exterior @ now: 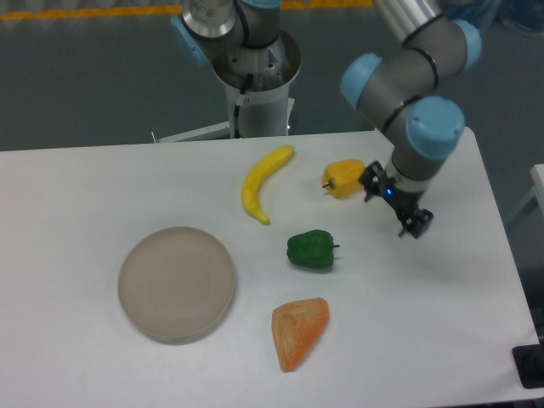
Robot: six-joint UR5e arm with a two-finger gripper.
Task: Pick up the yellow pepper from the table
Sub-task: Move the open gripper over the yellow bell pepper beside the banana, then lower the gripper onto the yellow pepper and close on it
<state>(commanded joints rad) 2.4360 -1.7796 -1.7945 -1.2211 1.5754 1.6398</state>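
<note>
the yellow pepper (346,178) lies on the table (76,195), upper right of centre, stem toward the left. just right of it hangs the gripper (393,202) — fingers spread wide, one tip close by the pepper's right side, the other lower right, nothing held between them. whether the near tip touches the pepper cannot be told. left of the pepper lies a banana (261,182), slanted; below it a green pepper (312,250); lower still an orange wedge (298,331). a round grey plate (177,283) sits at lower left — well apart from the rest
</note>
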